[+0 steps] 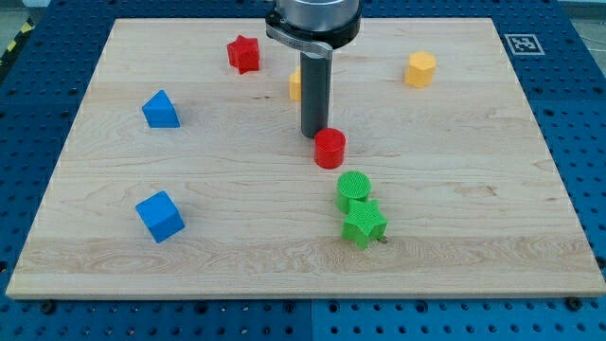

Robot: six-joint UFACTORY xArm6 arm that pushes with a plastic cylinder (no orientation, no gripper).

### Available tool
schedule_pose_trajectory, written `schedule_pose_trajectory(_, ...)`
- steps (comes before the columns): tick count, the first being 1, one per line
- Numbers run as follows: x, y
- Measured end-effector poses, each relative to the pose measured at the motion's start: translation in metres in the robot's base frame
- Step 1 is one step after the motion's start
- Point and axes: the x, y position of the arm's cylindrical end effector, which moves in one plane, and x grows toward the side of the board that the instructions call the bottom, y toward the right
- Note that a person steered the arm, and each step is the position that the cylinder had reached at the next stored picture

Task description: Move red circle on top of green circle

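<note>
Red circle touching my tip at view's lower right; green circle just below; no gripper

Dark rod, grey metal collar

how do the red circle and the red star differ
The red circle block is a round cylinder; the red star block has pointed arms. The red circle sits near the board's middle, just above the green circle block; the red star lies near the view's top, left of the rod. My tip is right beside the red circle, at its upper left, while the red star sits apart from it. Both are small, red and ridged.
</note>
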Motion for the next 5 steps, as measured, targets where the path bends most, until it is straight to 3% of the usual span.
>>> schedule_pose_trajectory(5,0.011,0.007)
